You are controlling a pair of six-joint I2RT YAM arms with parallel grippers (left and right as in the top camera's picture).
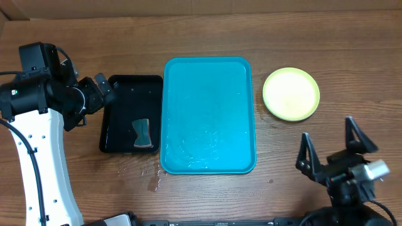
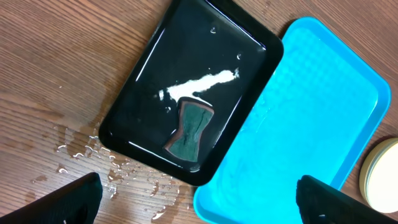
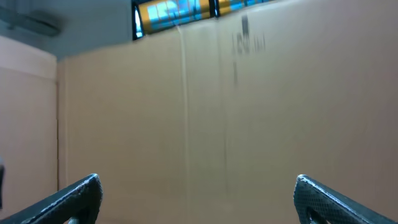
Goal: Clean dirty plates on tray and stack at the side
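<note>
The turquoise tray [image 1: 208, 150] lies mid-table with only a film of water on it; the left wrist view shows it too [image 2: 305, 137]. A pale yellow-green plate [image 1: 291, 94] rests on the wood to the tray's right, and its edge shows in the left wrist view [image 2: 380, 177]. I cannot tell whether anything lies under it. My left gripper [image 1: 103, 90] hovers open and empty by the black tray's far left corner [image 2: 199, 200]. My right gripper [image 1: 328, 137] stands open and empty near the front right, below the plate, and points at a cardboard wall [image 3: 199, 199].
A black tray [image 1: 122, 94] sits against the turquoise tray's left side, wet inside [image 2: 155, 74], holding a dark green sponge [image 1: 143, 134] [image 2: 189, 127]. Water drops [image 2: 106, 162] spot the wood at its front corner. A cardboard wall [image 3: 249, 112] backs the table.
</note>
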